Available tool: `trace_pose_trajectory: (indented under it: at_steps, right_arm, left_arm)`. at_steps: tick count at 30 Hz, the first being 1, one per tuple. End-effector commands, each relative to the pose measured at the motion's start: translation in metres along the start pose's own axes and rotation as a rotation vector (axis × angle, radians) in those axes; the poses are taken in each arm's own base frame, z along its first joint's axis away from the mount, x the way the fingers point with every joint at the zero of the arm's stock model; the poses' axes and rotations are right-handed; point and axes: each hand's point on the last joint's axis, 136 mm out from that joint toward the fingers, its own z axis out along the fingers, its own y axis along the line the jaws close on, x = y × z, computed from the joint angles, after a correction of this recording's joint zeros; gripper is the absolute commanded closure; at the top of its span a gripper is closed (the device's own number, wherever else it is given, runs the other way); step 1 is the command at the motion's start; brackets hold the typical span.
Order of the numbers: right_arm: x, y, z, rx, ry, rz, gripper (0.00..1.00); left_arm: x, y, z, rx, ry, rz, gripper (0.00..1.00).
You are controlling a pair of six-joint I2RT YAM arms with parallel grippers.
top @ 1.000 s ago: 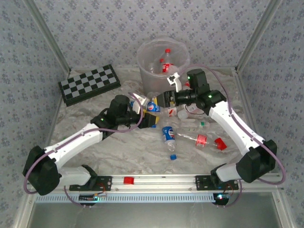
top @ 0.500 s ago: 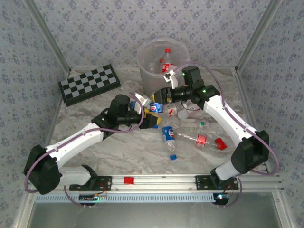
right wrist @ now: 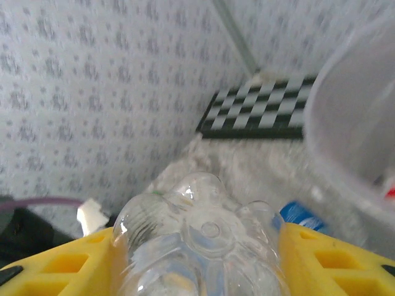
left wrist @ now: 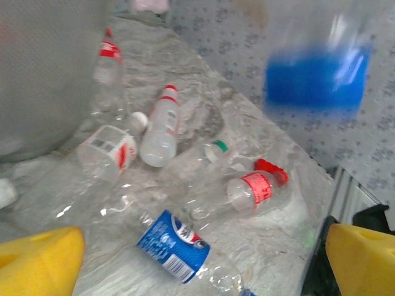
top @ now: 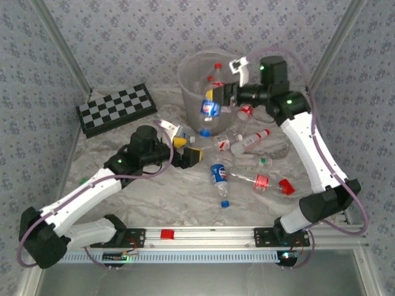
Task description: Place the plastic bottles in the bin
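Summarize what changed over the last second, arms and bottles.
Handover: the left end effector opened, releasing the blue-label bottle, and drew back. The right end effector closed on it and lifted it away toward the bin. The bin, chessboard and loose bottles on the table stayed put.

Clear glossy plastic bottles [left wrist: 159, 129]; translucent whitish plastic bin [top: 188, 80]; table [top: 154, 197] white-marbled, smooth.
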Motion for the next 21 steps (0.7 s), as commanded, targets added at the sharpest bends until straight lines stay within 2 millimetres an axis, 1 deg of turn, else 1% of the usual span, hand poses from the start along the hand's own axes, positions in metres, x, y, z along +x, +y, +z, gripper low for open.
trace_pose_trajectory:
  at_steps: [1, 3, 4, 5, 6, 7, 9, 11, 14, 15, 17, 19, 21]
  right_arm:
    - [-0.043, -0.016, -0.017, 0.096, -0.123, -0.026, 0.50]
    - [-0.070, -0.027, -0.022, 0.146, -0.219, -0.057, 0.50]
    - [-0.080, -0.037, -0.023, 0.185, -0.256, -0.067, 0.50]
    - [-0.090, -0.047, -0.021, 0.225, -0.292, -0.081, 0.51]
    - [-0.097, -0.057, -0.018, 0.257, -0.318, -0.092, 0.51]
    - [-0.104, -0.066, -0.013, 0.276, -0.336, -0.100, 0.51]
    - [-0.114, -0.089, 0.003, 0.328, -0.342, -0.115, 0.52]
    - [-0.115, -0.112, 0.025, 0.382, -0.303, -0.124, 0.52]
    - [-0.101, -0.149, 0.068, 0.426, -0.226, -0.096, 0.53]
    - [-0.093, -0.163, 0.083, 0.432, -0.203, -0.075, 0.53]
    - [-0.073, -0.182, 0.110, 0.442, -0.142, -0.056, 0.53]
    - [-0.054, -0.195, 0.130, 0.444, -0.084, -0.035, 0.53]
    - [-0.032, -0.209, 0.146, 0.438, -0.028, 0.005, 0.53]
  left_arm:
    - [0.014, 0.051, -0.021, -0.299, 0.027, -0.100, 0.00]
    - [0.024, 0.088, -0.041, -0.514, 0.046, -0.182, 0.00]
    - [0.029, 0.103, -0.051, -0.600, 0.050, -0.231, 0.01]
    - [0.037, 0.118, -0.060, -0.678, 0.056, -0.294, 0.01]
    - [0.045, 0.129, -0.067, -0.717, 0.061, -0.355, 0.02]
    - [0.052, 0.135, -0.069, -0.735, 0.063, -0.399, 0.02]
    - [0.062, 0.141, -0.072, -0.742, 0.043, -0.466, 0.03]
    - [0.069, 0.145, -0.075, -0.755, 0.018, -0.512, 0.05]
    - [0.079, 0.153, -0.087, -0.806, -0.019, -0.572, 0.07]
    - [0.082, 0.157, -0.092, -0.829, -0.031, -0.589, 0.08]
    - [0.085, 0.159, -0.099, -0.846, -0.050, -0.615, 0.10]
    - [0.086, 0.156, -0.104, -0.838, -0.059, -0.624, 0.11]
    - [0.086, 0.154, -0.111, -0.838, -0.074, -0.625, 0.11]
